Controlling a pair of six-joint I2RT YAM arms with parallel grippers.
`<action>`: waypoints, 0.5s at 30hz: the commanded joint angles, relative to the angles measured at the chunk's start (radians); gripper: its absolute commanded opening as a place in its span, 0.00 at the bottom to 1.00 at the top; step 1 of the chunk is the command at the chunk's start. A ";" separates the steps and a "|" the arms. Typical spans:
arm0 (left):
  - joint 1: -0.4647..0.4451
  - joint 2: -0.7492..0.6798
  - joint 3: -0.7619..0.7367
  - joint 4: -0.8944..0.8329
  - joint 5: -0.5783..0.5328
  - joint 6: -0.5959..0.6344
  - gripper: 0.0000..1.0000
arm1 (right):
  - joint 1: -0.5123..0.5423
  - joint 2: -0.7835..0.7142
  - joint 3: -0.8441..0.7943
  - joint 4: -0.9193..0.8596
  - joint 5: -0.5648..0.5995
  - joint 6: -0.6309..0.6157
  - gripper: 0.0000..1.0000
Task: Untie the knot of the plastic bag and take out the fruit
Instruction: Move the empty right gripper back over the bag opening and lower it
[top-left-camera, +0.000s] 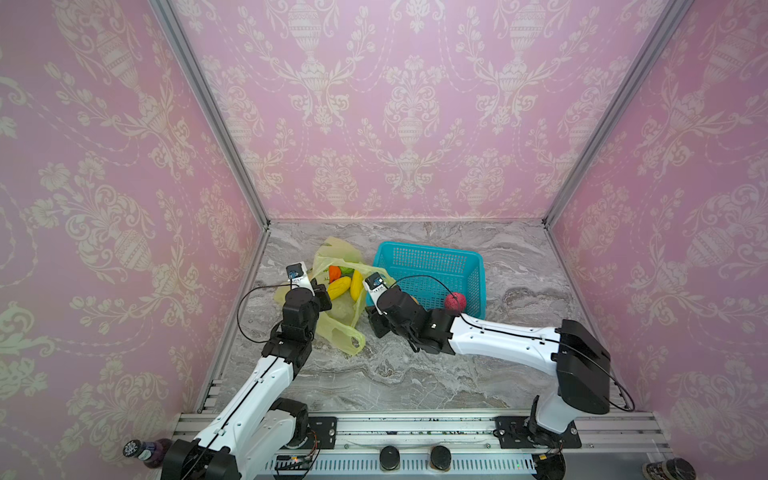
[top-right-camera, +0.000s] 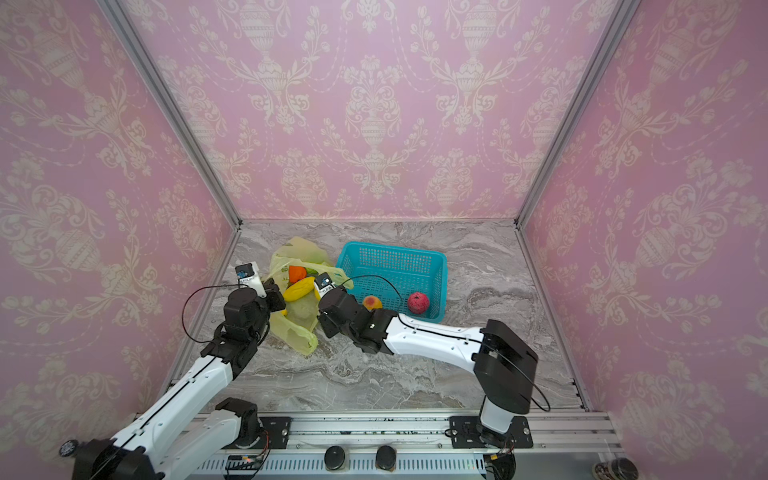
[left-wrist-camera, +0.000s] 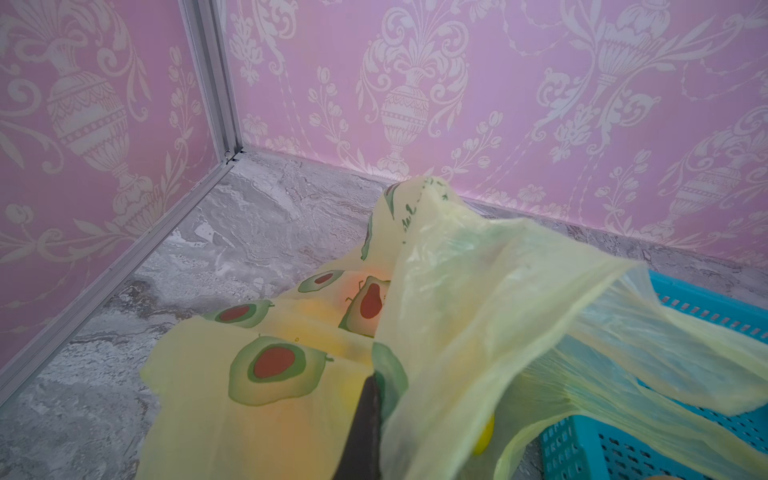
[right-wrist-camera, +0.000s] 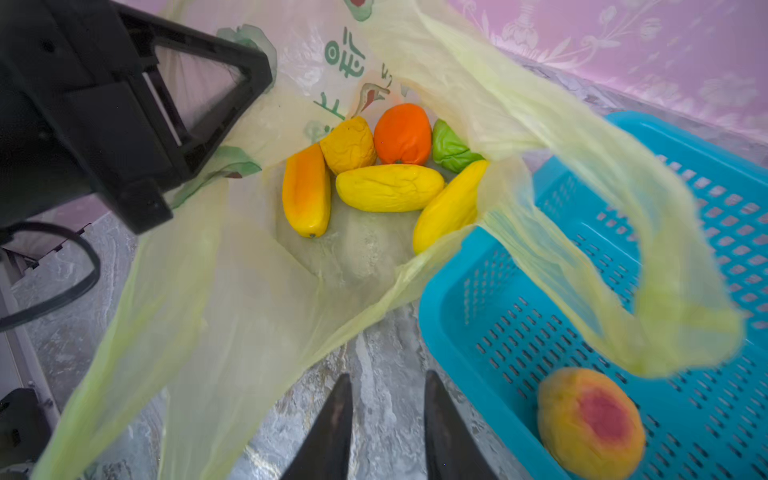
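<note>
While the left gripper pinches one edge of the plastic bag, its mouth gapes on the marble table — six pieces of fruit lie inside. Just beside it, the teal basket holds a peach-coloured piece and a red one. The right gripper hovers before the bag — jaws narrowly apart, empty.

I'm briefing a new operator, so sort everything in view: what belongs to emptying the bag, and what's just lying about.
Belongs to the job:
plastic bag, open
fruit inside it
left gripper, shut on the bag
right gripper, open and empty
teal basket holding two fruits

Just lying about:
purple bottle
dark jar
</note>
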 joint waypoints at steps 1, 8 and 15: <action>0.006 -0.002 0.002 -0.011 -0.024 0.022 0.00 | 0.007 0.138 0.150 -0.091 -0.006 0.039 0.28; 0.005 0.001 0.005 -0.013 -0.025 0.022 0.00 | 0.006 0.403 0.434 -0.171 0.013 0.050 0.26; 0.005 -0.003 0.004 -0.008 -0.001 0.025 0.00 | -0.012 0.592 0.659 -0.254 0.126 0.068 0.34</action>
